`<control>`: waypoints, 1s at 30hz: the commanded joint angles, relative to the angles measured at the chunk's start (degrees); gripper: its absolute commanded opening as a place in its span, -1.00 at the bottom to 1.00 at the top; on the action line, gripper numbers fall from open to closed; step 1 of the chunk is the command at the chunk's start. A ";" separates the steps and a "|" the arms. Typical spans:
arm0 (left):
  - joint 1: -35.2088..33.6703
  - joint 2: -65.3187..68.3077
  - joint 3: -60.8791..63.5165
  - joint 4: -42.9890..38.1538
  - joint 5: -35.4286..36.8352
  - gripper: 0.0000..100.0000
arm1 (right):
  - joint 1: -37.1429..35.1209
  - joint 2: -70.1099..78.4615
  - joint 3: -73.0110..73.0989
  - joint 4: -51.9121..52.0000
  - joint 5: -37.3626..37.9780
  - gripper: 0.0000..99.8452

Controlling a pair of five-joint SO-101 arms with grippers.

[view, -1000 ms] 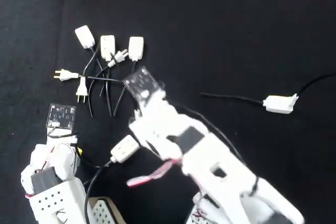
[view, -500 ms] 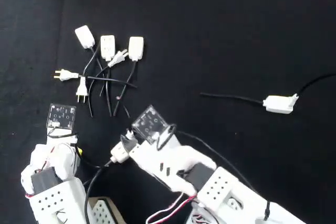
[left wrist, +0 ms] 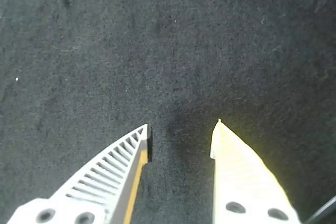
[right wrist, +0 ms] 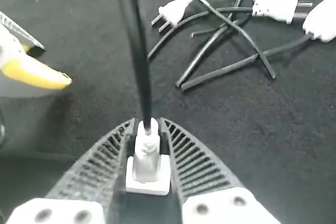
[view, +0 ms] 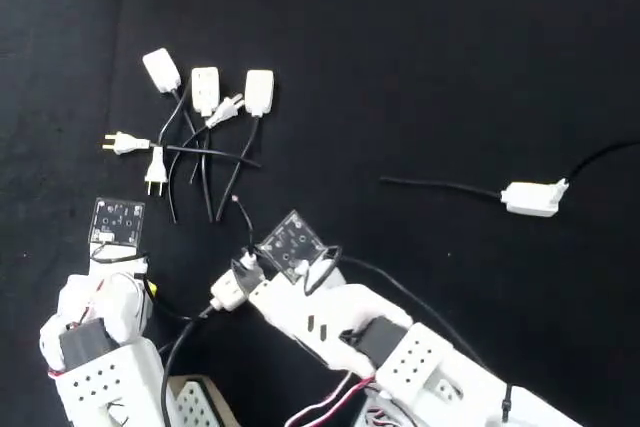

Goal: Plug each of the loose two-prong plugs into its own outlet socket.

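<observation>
**Plug-insertion stage.** The right end effector [right wrist: 148,125] is clamped on a white two-prong plug [right wrist: 148,167], whose black cord [right wrist: 134,51] runs out ahead between the fingers, and holds it at an outlet socket. In the high view this socket sits near the front of the worktop [view: 420,77], between the two arms. The left end effector [left wrist: 182,125] hangs open over bare worktop nearby. The other loose two-prong plugs [view: 155,172] lie tangled with three small sockets [view: 205,87] farther back, and none appears inserted. The next move likely calls for seating the held plug fully in the socket and letting go.
</observation>
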 commanded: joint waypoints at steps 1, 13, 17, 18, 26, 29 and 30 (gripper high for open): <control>0.31 -0.35 -0.13 -0.79 -0.44 -0.60 | -0.70 0.13 -0.13 -2.02 -0.09 -0.98; 0.40 -0.35 -0.13 -0.79 -0.53 -0.60 | -0.44 25.54 -10.33 -8.79 -2.90 -0.98; 0.40 -0.35 -0.13 -0.79 -0.62 -0.60 | -0.44 27.65 -11.65 -8.79 -2.81 -0.98; 0.40 -0.35 -0.13 -0.79 -0.62 -0.60 | -0.53 27.21 -11.56 -8.79 -2.81 -0.98; 0.31 -0.35 -0.13 -0.79 -0.62 -0.60 | 1.05 25.36 -10.42 -8.79 -2.46 -0.98; 0.31 -0.35 -0.13 -0.79 -0.62 -0.60 | 1.85 25.36 -10.33 -8.70 -0.70 -0.98; 0.31 -0.35 -0.13 -0.79 -0.62 -0.60 | 1.85 25.36 -10.24 -8.70 -0.62 -0.98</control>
